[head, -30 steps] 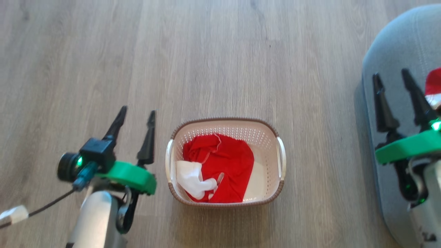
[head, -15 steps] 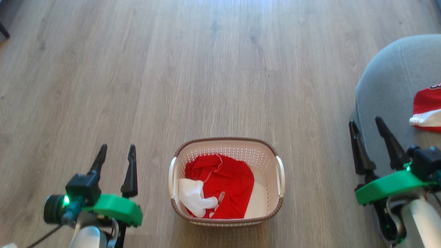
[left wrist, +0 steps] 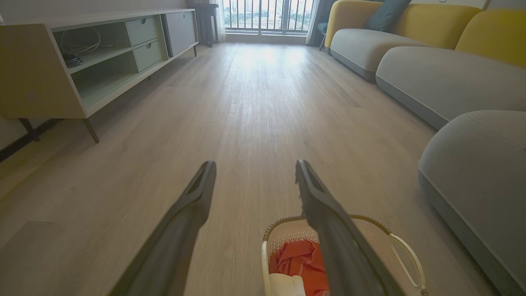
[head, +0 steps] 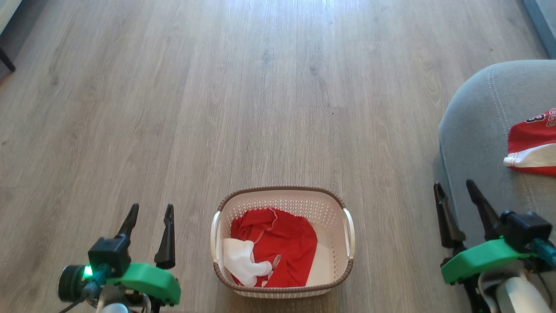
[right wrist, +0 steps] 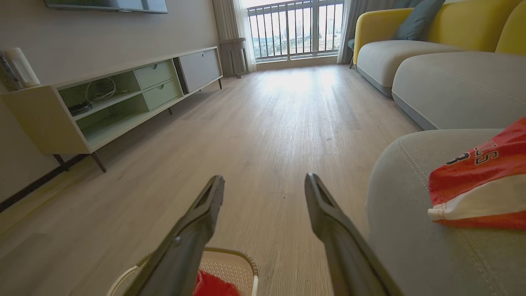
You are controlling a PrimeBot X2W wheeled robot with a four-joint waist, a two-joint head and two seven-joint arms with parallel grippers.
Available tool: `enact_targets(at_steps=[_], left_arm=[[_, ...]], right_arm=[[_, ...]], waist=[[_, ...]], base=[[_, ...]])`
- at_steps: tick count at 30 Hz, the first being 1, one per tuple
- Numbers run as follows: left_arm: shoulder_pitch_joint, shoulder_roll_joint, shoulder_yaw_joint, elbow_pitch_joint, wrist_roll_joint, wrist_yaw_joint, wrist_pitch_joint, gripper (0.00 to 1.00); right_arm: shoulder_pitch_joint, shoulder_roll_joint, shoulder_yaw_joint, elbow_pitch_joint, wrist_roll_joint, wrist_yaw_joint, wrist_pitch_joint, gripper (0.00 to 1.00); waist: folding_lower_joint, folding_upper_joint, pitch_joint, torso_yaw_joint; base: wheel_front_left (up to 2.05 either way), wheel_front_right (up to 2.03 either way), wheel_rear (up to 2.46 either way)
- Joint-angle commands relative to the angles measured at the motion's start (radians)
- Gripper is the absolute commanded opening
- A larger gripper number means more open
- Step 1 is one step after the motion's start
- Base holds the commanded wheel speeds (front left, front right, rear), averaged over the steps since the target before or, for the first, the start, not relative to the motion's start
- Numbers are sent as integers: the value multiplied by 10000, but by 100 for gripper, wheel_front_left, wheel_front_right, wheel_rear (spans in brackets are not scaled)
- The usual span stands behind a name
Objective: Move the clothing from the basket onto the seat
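On the head camera, I'm watching the basket (head: 282, 189) sitting on the floor (head: 260, 87) with red and white clothing (head: 278, 243) lying inside it. A red jersey (head: 532, 143) is lying on the seat (head: 473, 130).

On the left wrist camera, the left gripper (left wrist: 254, 164) is hovering with jaws spread, holding nothing.

On the right wrist camera, the right gripper (right wrist: 264, 177) is gaping empty beside the seat.

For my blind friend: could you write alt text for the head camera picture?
A cream basket of red and white clothing sits on the wooden floor between the open left gripper and open right gripper. A red jersey lies on the grey seat at the picture's right.
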Motion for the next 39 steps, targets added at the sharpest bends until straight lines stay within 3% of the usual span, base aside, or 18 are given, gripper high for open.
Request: enact_targets(at_steps=[1, 15, 26, 39], left_arm=[[-472, 63, 398, -215, 101, -18, -49, 100], [-775, 63, 47, 91, -115, 39, -49, 100], [-2120, 63, -952, 472, -468, 90, -49, 100], [-4961, 62, -2725, 2559, -1142, 349, -49, 100]], right_arm=[[-246, 35, 162, -138, -82, -2, -64, 100], [-996, 153, 468, 267, -159, -2, -65, 100], [-2576, -78, 804, -98, -57, -2, -65, 100], [-4618, -359, 1050, -651, 13, -2, -65, 100]], waist=[[1, 0, -17, -27], [1, 0, 336, -259], [1, 0, 3117, -596], [1, 0, 6627, -1186]], base=[[0, 0, 0], [0, 0, 0], [0, 0, 0], [0, 0, 0]])
